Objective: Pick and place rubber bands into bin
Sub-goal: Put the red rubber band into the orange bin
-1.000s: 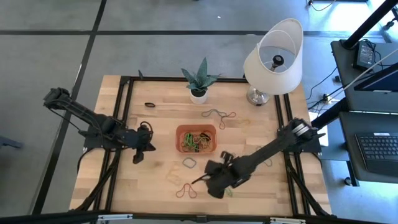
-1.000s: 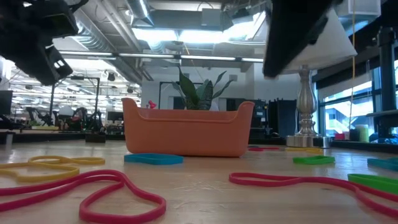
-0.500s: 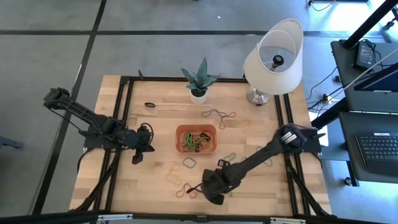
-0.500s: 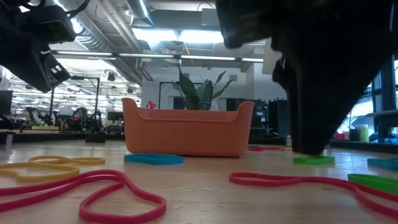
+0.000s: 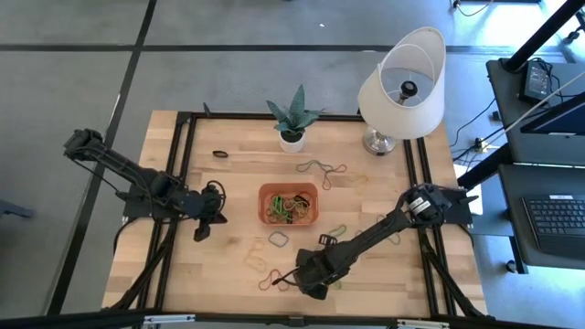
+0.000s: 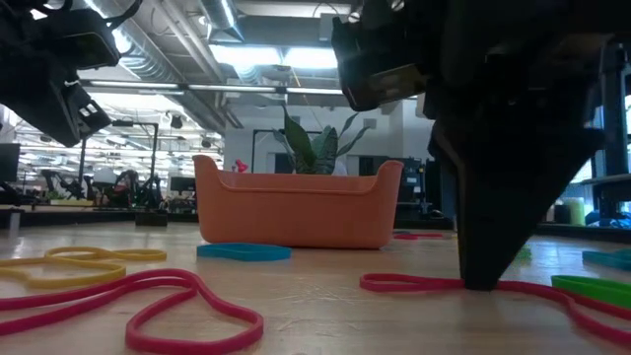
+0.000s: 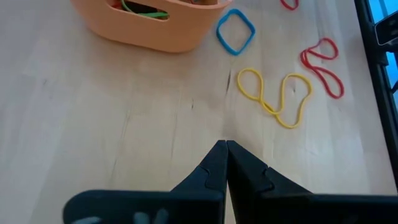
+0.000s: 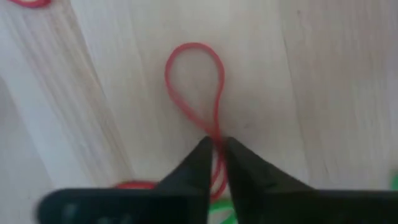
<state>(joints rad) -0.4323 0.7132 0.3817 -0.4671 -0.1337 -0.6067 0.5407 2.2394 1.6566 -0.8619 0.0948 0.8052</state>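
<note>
From above, the right gripper is down at the table's near edge on a red rubber band, in front of the bin; the left gripper waits left of the bin. The low view shows the right fingers touching the wood on that band. The right wrist view alone shows narrow jaws closing on the band, its loop running lengthwise straight ahead; the left wrist view shows the left fingers shut, empty.

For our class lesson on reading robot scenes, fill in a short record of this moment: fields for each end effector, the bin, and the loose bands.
right end effector: down at the table's front, closing on a red rubber band
left end effector: shut, empty, waiting left of the bin
bin: mid-table, already holding several bands
loose bands: blue band and yellow band lie in front of the bin
</note>
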